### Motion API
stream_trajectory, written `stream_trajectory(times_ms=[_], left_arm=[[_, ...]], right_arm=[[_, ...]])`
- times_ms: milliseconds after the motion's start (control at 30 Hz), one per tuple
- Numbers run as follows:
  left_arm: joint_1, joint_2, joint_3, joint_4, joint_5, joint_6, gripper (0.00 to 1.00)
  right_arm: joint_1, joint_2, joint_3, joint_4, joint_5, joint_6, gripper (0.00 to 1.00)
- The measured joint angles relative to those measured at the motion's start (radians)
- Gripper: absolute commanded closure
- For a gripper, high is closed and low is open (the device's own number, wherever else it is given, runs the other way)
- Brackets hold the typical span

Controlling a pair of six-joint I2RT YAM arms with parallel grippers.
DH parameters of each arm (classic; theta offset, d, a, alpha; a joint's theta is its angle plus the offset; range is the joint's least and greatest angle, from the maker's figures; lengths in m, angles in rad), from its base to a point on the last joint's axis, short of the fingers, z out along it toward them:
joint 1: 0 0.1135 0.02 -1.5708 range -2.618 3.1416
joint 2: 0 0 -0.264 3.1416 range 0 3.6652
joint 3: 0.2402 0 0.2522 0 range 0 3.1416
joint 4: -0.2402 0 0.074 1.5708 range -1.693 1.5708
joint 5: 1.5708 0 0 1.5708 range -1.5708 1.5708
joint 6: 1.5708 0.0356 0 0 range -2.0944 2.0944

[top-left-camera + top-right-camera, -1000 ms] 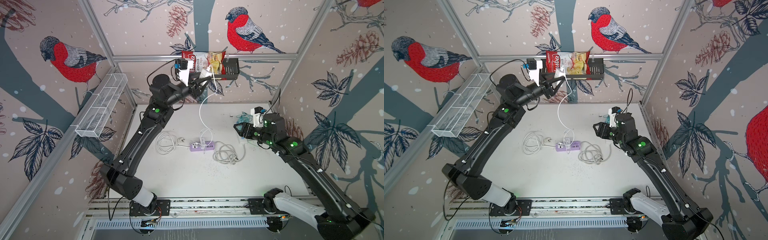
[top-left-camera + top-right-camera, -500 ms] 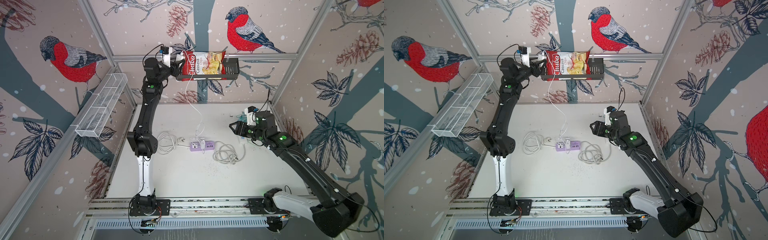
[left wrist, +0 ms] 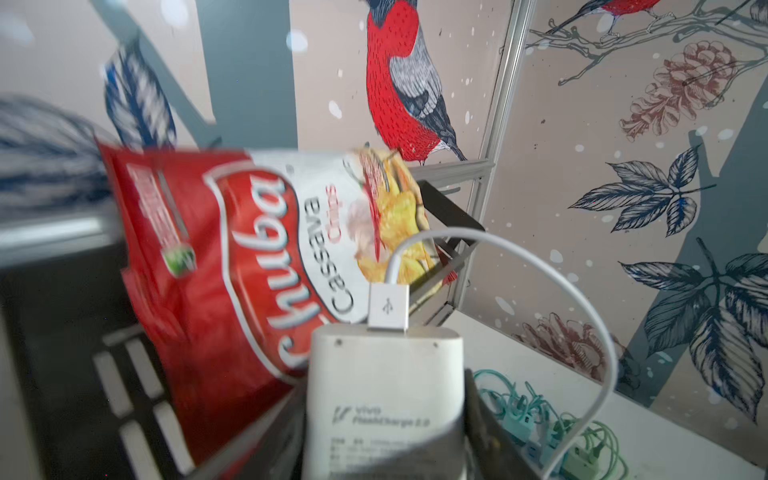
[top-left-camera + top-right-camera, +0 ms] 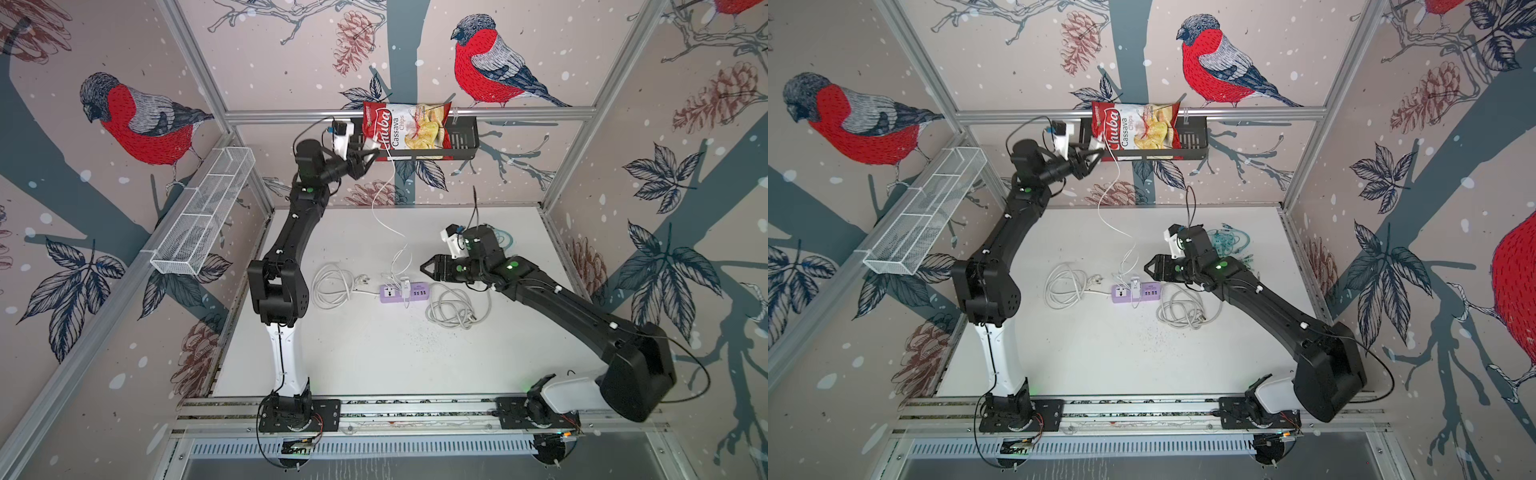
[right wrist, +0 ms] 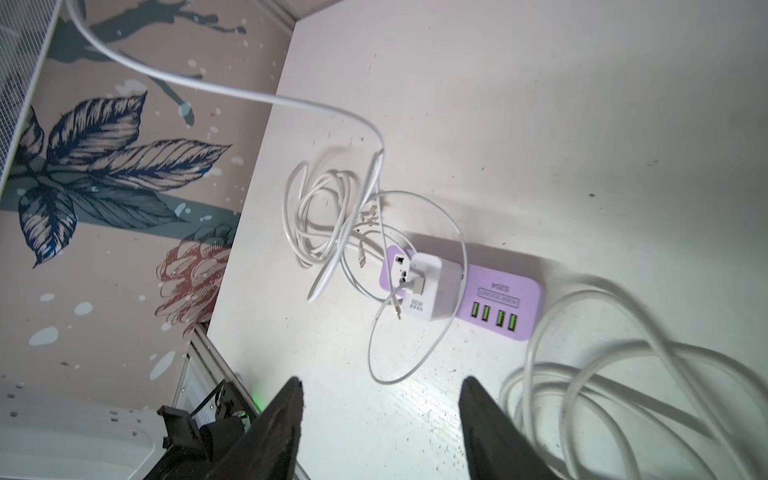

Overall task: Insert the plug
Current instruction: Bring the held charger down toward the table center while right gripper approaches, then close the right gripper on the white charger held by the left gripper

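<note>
While left pincer (image 4: 365,154) grips charger (image 3: 384,386) (prongs hidden, base cropped), right pincer (image 5: 380,390) stands apart, empty.

Carrier: white tabletop (image 4: 374,353), flat and lightly speckled. The purple power strip (image 4: 419,293) lies on it just ahead of the right pincer (image 4: 423,267), clear of its tips. A grey-white cable coil (image 4: 455,309) lies beside that pincer. A white coil (image 4: 332,286) lies beyond the strip, well apart from the pincer. A teal cable bundle (image 4: 1227,243) lies behind the pincer. Second carrier: black wall shelf (image 4: 461,137), just beside the left pincer (image 4: 372,150). It holds a chips bag (image 4: 405,131).
</note>
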Motion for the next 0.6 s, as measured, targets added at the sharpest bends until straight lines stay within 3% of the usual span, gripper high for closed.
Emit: stream_trajectory(times_ms=[233,333,600], left_arm=[[-0.023,-0.074,-0.394,0.121,-0.002,0.002,0.75],[-0.025,-0.133,-0.550,0.274,0.005,0.001,0.74],[-0.061,-0.146,-0.757,0.580,0.055,0.013,0.74]], right_arm=[[0.011,0.089,0.076,-0.025,-0.029,-0.033,0.39],[-0.018,0.096,0.137,-0.031,-0.028,-0.043,0.38],[-0.083,0.262,0.423,-0.060,-0.054,-0.090,0.36]])
